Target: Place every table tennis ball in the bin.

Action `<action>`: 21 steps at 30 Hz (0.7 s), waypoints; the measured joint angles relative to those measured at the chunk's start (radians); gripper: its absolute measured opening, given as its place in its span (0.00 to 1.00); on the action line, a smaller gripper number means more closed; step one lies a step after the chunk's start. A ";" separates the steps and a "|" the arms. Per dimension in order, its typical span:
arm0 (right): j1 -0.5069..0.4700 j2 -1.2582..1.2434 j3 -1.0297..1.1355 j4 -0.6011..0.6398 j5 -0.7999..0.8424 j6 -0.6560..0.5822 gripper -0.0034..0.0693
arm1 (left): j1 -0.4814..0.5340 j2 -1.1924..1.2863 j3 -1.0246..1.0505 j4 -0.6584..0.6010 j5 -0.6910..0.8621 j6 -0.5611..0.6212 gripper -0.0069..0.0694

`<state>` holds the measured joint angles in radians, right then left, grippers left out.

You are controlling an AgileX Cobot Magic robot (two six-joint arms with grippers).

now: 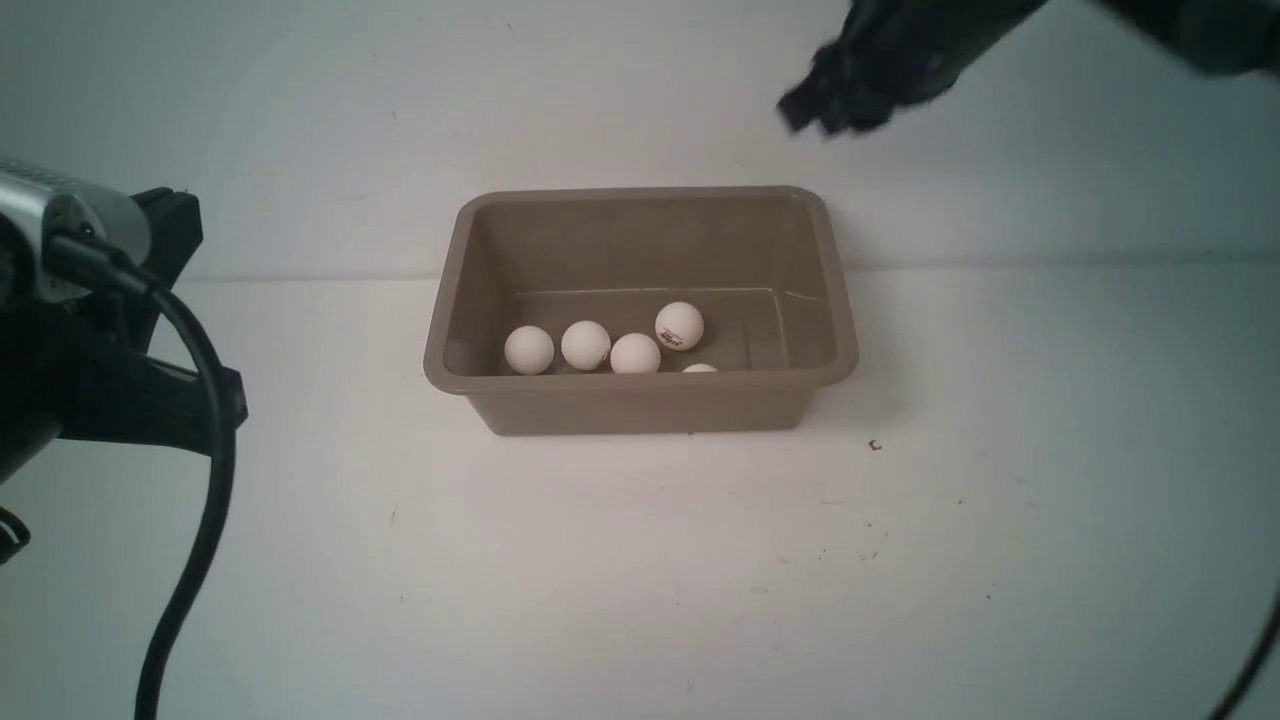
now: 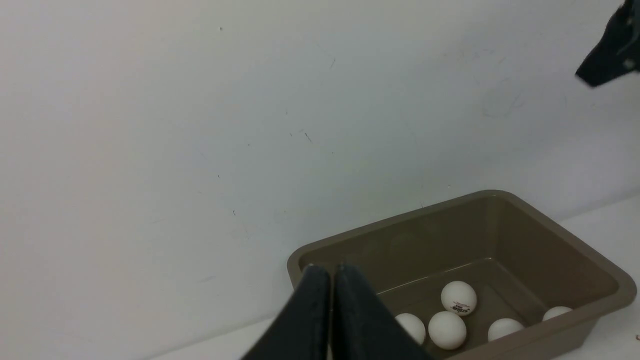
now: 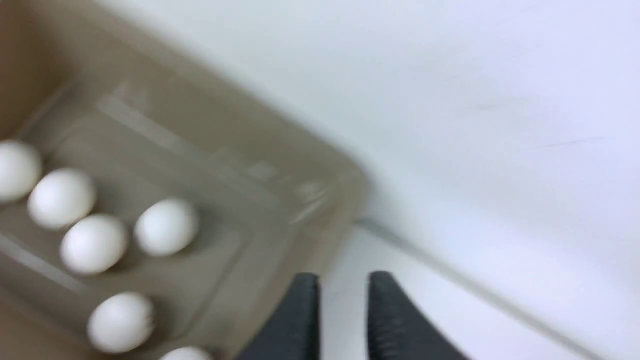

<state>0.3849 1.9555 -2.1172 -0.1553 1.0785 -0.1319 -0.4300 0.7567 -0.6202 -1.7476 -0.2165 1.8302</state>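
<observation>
The taupe bin [image 1: 838, 330] stands in the middle of the table against the back wall. Several white table tennis balls lie on its floor near the front wall, one [image 1: 679, 326] with a dark printed mark. The right wrist view shows the same balls [image 3: 166, 226] inside the bin [image 3: 320, 200]. My right gripper [image 3: 344, 280] hangs blurred above and behind the bin's right end [image 1: 805, 112]; its jaws stand a little apart with nothing between them. My left gripper [image 2: 327, 274] is shut and empty, left of the bin [image 2: 550, 225].
The left arm [image 1: 120, 380] with its silver camera and a black cable [image 1: 205, 480] fills the left edge of the front view. A small dark speck [image 1: 875, 445] lies on the white table right of the bin. A white wall rises just behind the bin.
</observation>
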 joint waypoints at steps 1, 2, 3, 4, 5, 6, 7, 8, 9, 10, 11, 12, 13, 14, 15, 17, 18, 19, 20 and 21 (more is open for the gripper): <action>0.000 -0.026 0.000 -0.024 0.009 0.010 0.11 | 0.000 0.000 0.000 0.000 0.000 0.000 0.09; 0.000 -0.053 0.000 -0.044 0.022 0.016 0.07 | 0.000 0.000 0.000 0.000 0.000 0.000 0.09; 0.000 -0.073 0.000 -0.054 0.034 0.019 0.05 | 0.000 0.000 0.000 0.000 0.000 0.000 0.09; 0.000 -0.095 0.000 -0.062 0.047 0.021 0.04 | 0.000 0.000 0.000 0.000 0.000 0.000 0.09; 0.000 -0.113 0.000 -0.067 0.057 0.024 0.03 | 0.000 0.000 0.000 0.000 0.000 0.000 0.09; 0.000 -0.131 0.000 -0.069 0.067 0.024 0.03 | 0.000 0.000 0.000 0.000 0.000 0.000 0.09; 0.000 -0.146 0.000 -0.069 0.075 0.025 0.03 | 0.000 0.000 0.000 0.000 0.000 0.000 0.09; 0.000 -0.174 0.000 -0.069 0.086 0.026 0.03 | 0.000 0.000 0.000 0.000 0.000 0.000 0.09; 0.000 -0.197 0.000 -0.072 0.094 0.027 0.03 | 0.000 0.000 0.000 0.000 0.000 0.000 0.09; 0.000 -0.217 0.000 -0.074 0.101 0.027 0.03 | 0.000 0.000 0.000 0.000 0.000 0.000 0.09; 0.000 -0.248 0.000 -0.077 0.107 0.027 0.03 | 0.000 0.000 0.000 0.000 0.000 0.000 0.09; 0.000 -0.272 0.000 -0.079 0.116 0.027 0.03 | 0.000 0.000 0.000 0.000 0.000 0.000 0.09; 0.000 -0.302 0.000 -0.080 0.124 0.023 0.03 | 0.000 0.000 0.000 0.000 0.000 0.000 0.09; 0.000 -0.321 0.000 -0.080 0.129 0.019 0.03 | 0.000 0.000 0.000 0.000 0.000 0.000 0.09; 0.000 -0.354 0.000 -0.080 0.134 0.013 0.03 | 0.000 0.000 0.000 0.000 0.000 0.000 0.09; 0.000 -0.407 0.000 -0.082 0.149 0.007 0.03 | 0.000 0.000 0.000 0.000 0.000 0.000 0.09; 0.000 -0.421 0.000 -0.084 0.153 0.004 0.03 | 0.000 0.000 0.000 0.000 0.000 0.000 0.09; 0.000 -0.461 0.000 -0.086 0.171 -0.001 0.03 | 0.000 0.000 0.000 0.000 0.000 0.000 0.09; 0.000 -0.493 0.000 -0.087 0.184 -0.007 0.03 | 0.000 0.000 0.000 0.000 0.000 0.000 0.09; 0.000 -0.524 -0.001 -0.087 0.194 -0.014 0.03 | 0.000 0.000 0.000 0.000 0.000 0.000 0.09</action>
<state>0.3849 1.4319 -2.1180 -0.2423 1.2723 -0.1461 -0.4300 0.7567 -0.6202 -1.7476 -0.2165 1.8302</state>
